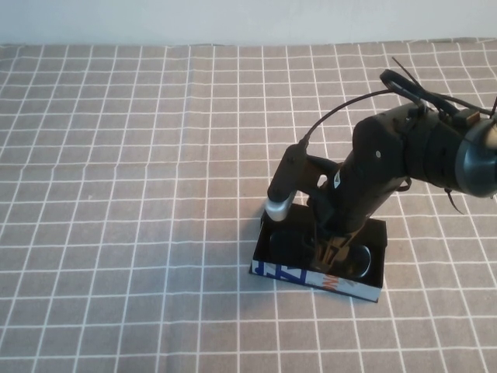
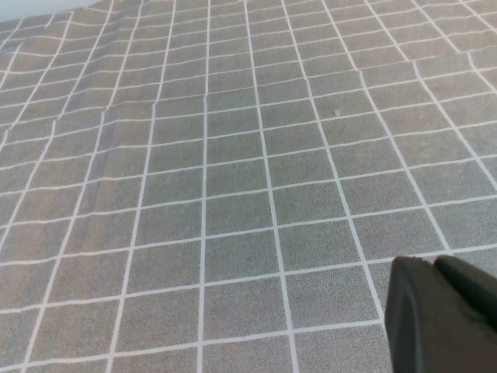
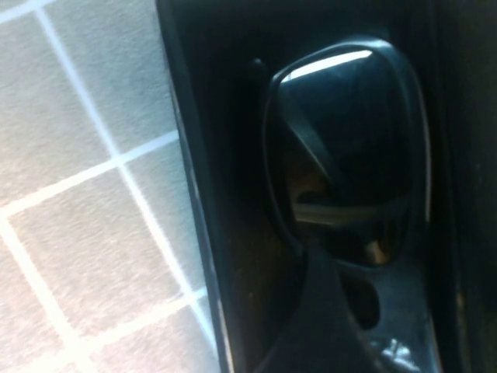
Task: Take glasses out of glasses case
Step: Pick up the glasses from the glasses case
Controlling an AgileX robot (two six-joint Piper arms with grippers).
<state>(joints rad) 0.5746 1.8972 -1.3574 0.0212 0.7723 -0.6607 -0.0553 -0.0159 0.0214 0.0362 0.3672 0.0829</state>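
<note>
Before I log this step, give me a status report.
Right gripper down inside the open glasses case, over the glasses. Left gripper parked above the checked tablecloth. Glasses not out. Nothing in the way.

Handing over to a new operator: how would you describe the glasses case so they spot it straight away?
On the grey checked tablecloth, look near the front edge, right of centre, under the right arm, whose right gripper reaches inside. The glasses case is an open black box holding dark glasses; its white side with blue and orange print is unmistakable. Left gripper hovers elsewhere.
</note>
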